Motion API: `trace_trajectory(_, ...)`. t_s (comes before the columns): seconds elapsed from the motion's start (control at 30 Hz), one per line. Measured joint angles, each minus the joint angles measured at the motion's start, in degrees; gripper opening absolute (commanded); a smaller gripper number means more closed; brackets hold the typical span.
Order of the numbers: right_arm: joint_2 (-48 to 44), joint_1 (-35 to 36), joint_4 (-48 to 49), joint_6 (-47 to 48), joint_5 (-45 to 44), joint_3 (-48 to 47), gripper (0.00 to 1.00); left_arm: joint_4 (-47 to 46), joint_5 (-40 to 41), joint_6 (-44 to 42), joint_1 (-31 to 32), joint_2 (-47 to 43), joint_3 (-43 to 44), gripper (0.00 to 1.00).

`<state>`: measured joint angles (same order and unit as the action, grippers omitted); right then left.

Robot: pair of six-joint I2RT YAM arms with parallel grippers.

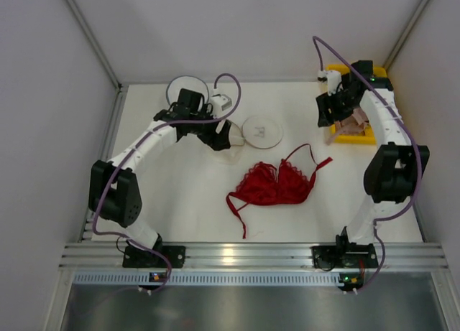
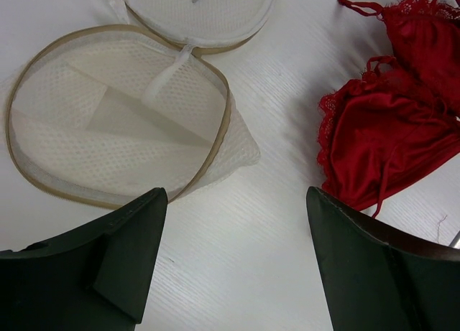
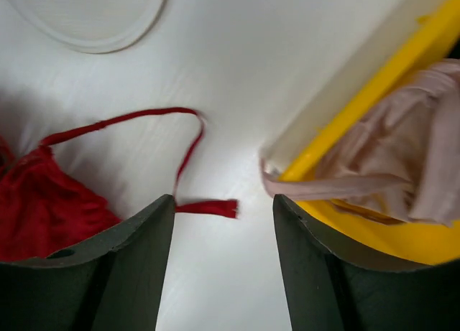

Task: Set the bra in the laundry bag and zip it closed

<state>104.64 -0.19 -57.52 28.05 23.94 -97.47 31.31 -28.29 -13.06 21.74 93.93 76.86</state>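
Bra [image 1: 277,184] at centre, laundry bag [image 1: 262,131] just behind it, tray [image 1: 352,139] right rear, garment [image 1: 353,123] inside

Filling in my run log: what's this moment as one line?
red lace bra: on table, unbagged | left claw: open, by laundry bag | right claw: open, empty

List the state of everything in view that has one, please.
left gripper: open, empty.
right gripper: open, empty.
laundry bag: flat on the table, no bra inside; unzipped.
bra: spread on the table, unheld, outside the laundry bag.
tan-rimmed mesh body of the laundry bag: lying open, joined to its round lid.
pink garment: crumpled in the yellow tray, an edge over its rim.
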Motion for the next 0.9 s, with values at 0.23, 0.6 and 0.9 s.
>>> trace_trajectory(0.23, 0.74, -4.35, -4.20, 10.60, -3.54, -5.18, 0.51, 0.00, -3.54, -1.40, 0.02, 1.22, 1.01, 0.81)
trace_trajectory(0.6, -5.25, 0.98, -6.84, 9.46, 4.63, 13.62, 0.44, 0.68, -5.42, -11.50, 9.14, -4.24, -12.24, 0.64)
trace_trajectory(0.9, -9.49, 1.01, -5.53, 4.92, 5.35, 16.46, 0.45, 2.73, -3.30, -22.93, 26.58, -10.08, -23.21, 0.64)
